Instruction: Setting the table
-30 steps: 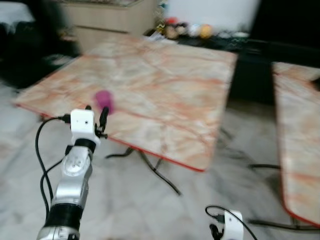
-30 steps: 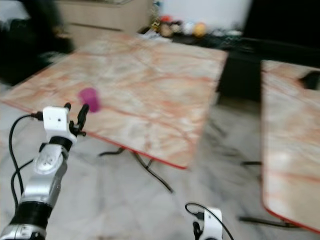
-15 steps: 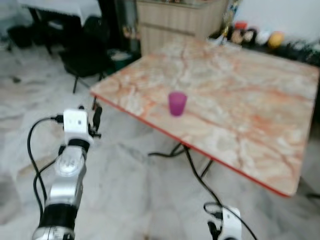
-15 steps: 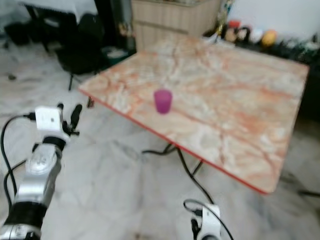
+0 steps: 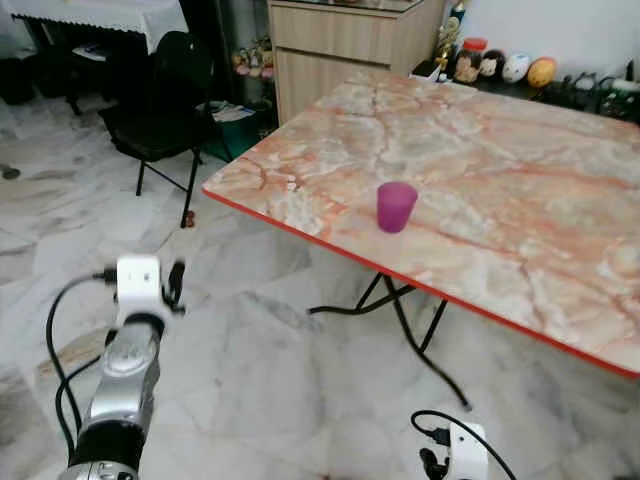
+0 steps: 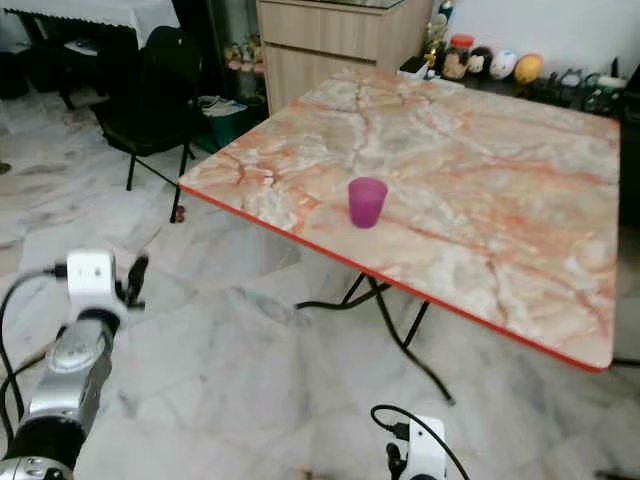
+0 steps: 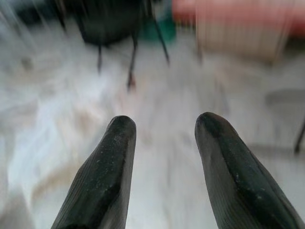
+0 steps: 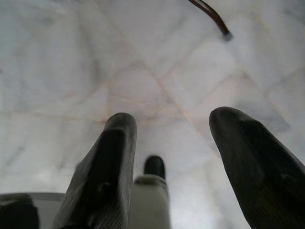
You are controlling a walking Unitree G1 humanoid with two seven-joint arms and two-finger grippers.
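The cup point(image 5: 396, 206) is our landmark: a small purple tumbler, upright on the marble-patterned table point(image 5: 520, 190), close to the red-edged near side and not far from the table's left corner. Nothing touches it.

Well to the left of the cup, beyond the table's edge, we see a black chair point(image 5: 165, 95) on the pale marble floor point(image 5: 260, 370), with a cloth-covered table point(image 5: 100, 15) behind it. Nearer to us and still left of the cup, our left arm is raised over the floor; the left gripper point(image 7: 162, 129) points toward the chair's legs, which show blurred in the wrist view. Its fingers point(image 7: 107, 171) stand apart with only floor between them, holding nothing, and it is well apart from the cup and clear of the table.

Behind the cup, past the far left corner of the table, stands a wooden cabinet point(image 5: 340, 45). Under the table, below and a little right of the cup, we make out dark folding legs point(image 5: 410, 320).

Behind and to the right of the cup, along the wall, a row of small jars and ornaments point(image 5: 500, 68) sits on a dark shelf.

Low and right of the cup, our right arm hangs over the floor. The right gripper point(image 8: 176, 126) looks down at the tiles, its fingers point(image 8: 109, 167) spread wide and empty.
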